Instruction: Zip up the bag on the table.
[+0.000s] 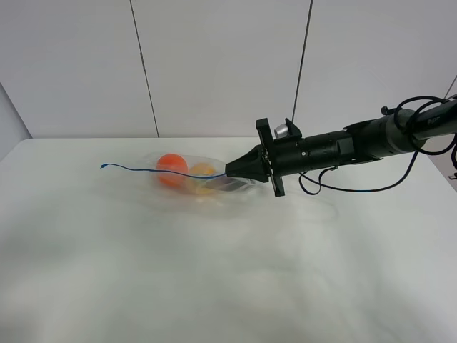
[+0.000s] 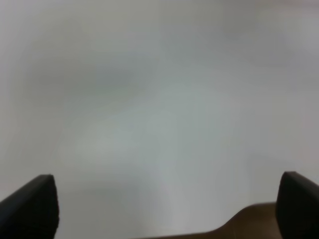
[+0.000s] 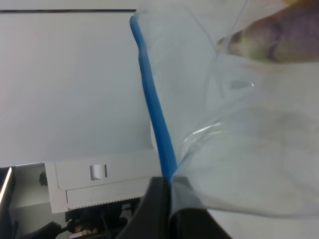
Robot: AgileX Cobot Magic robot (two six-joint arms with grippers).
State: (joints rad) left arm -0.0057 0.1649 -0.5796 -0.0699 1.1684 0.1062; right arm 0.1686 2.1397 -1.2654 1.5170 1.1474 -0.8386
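If the pinch is dragged too fast, the thin blue zipper strip [image 3: 154, 117] could slip free, or the clear, crinkly plastic zip bag [image 1: 196, 179] could be pulled along the plain white matte table [image 1: 228, 286] unsealed, since nothing anchors its far end. The right claw [image 1: 230, 170] is clamped on the strip's near end, the bag stretching ahead of it. The left claw [image 2: 167, 209] is spread wide, empty, away from the bag.
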